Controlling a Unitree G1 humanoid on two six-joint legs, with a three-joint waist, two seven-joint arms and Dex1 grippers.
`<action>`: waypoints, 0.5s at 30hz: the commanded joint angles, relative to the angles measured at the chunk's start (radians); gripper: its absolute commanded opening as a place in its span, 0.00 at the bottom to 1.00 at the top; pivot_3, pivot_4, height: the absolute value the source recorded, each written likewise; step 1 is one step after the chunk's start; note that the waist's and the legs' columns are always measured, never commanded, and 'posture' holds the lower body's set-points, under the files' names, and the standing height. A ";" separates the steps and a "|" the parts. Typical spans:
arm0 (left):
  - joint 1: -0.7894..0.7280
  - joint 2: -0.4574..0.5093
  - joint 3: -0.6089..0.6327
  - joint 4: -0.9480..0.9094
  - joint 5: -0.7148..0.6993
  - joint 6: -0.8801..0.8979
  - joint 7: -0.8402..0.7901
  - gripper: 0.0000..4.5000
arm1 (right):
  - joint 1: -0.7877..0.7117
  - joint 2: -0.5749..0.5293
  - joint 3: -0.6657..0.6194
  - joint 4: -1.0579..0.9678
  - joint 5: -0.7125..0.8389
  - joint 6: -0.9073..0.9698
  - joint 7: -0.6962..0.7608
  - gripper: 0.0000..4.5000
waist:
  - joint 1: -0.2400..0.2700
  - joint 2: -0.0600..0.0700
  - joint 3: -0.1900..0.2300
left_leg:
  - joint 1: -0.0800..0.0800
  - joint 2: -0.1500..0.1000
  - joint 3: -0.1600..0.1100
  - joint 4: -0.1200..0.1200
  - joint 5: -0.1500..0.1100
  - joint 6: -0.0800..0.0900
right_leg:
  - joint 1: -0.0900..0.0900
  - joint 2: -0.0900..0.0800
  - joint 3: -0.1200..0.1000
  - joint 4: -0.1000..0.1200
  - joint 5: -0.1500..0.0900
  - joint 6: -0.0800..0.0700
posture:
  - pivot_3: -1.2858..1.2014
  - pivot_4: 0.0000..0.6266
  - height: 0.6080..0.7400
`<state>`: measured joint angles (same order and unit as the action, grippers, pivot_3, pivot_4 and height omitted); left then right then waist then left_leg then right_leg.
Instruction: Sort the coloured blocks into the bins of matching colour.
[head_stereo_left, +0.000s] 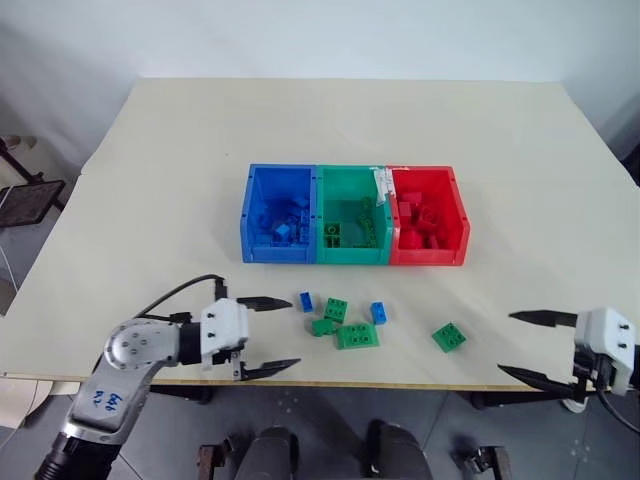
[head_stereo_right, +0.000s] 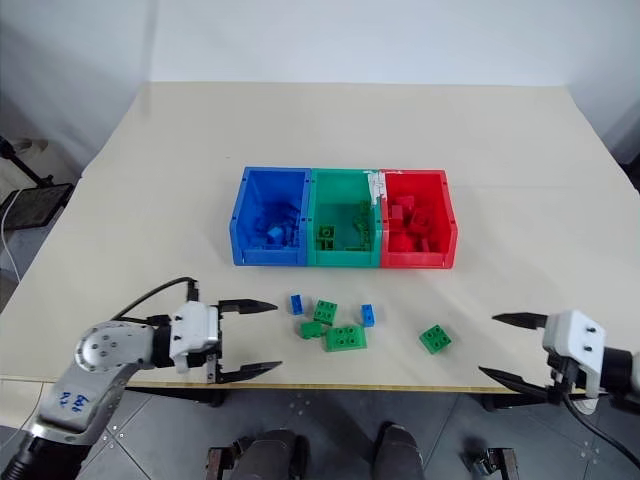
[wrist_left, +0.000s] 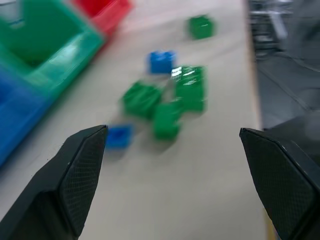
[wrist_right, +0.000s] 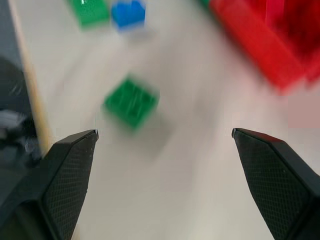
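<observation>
Three bins stand side by side mid-table: blue bin (head_stereo_left: 275, 252), green bin (head_stereo_left: 350, 254), red bin (head_stereo_left: 428, 256), each with blocks of its own colour inside. Loose blocks lie in front of them: a small blue block (head_stereo_left: 306, 301), a cluster of three green blocks (head_stereo_left: 357, 336), a second blue block (head_stereo_left: 379, 312), and a lone green block (head_stereo_left: 449, 336) further right. My left gripper (head_stereo_left: 293, 333) is open at the table's near edge, just left of the cluster. My right gripper (head_stereo_left: 506, 343) is open, right of the lone green block (wrist_right: 131, 102).
The beige table (head_stereo_left: 180, 180) reaches far behind and beside the bins. Its near edge runs just under both grippers. A black stand (head_stereo_left: 25, 195) sits on the floor off the table's left side.
</observation>
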<state>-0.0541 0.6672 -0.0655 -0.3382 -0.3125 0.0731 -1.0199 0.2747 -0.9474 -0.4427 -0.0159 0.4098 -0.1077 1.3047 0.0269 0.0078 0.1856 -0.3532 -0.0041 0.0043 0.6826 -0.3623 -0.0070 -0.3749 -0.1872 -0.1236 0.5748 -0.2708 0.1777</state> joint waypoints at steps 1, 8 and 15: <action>-0.056 -0.026 -0.062 0.012 0.051 -0.041 0.002 1.00 | 0.012 -0.053 -0.035 0.131 -0.071 -0.129 0.042 1.00 | -0.002 0.000 0.000 | 0.001 0.000 0.001 0.000 0.000 0.000 | 0.000 0.000 0.001 0.000 0.000 0.000 | 0.52 0.24 1.00; -0.022 0.027 0.014 0.049 0.013 -0.076 -0.034 1.00 | -0.189 -0.069 0.122 0.198 -0.087 -0.174 0.099 1.00 | -0.029 0.001 0.000 | 0.003 0.003 0.005 -0.001 -0.001 0.000 | -0.001 0.003 0.004 0.000 -0.001 -0.002 | 0.52 0.24 1.00; 0.003 0.036 0.034 0.022 0.000 -0.066 -0.033 1.00 | -0.423 -0.019 0.352 0.220 -0.126 -0.160 0.168 1.00 | -0.009 0.001 0.000 | 0.001 0.002 0.004 0.001 -0.001 0.000 | -0.001 0.003 0.004 -0.001 -0.001 -0.001 | 0.52 0.24 1.00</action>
<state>-0.0599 0.6988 -0.0469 -0.2786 -0.2907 0.0129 -1.0551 -0.1288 -0.9702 -0.1161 0.2007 0.2878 -0.2739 1.4407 0.0177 0.0088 0.1858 -0.3520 -0.0015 0.0083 0.6841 -0.3632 -0.0071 -0.3755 -0.1846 -0.1197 0.5737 -0.2714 0.1762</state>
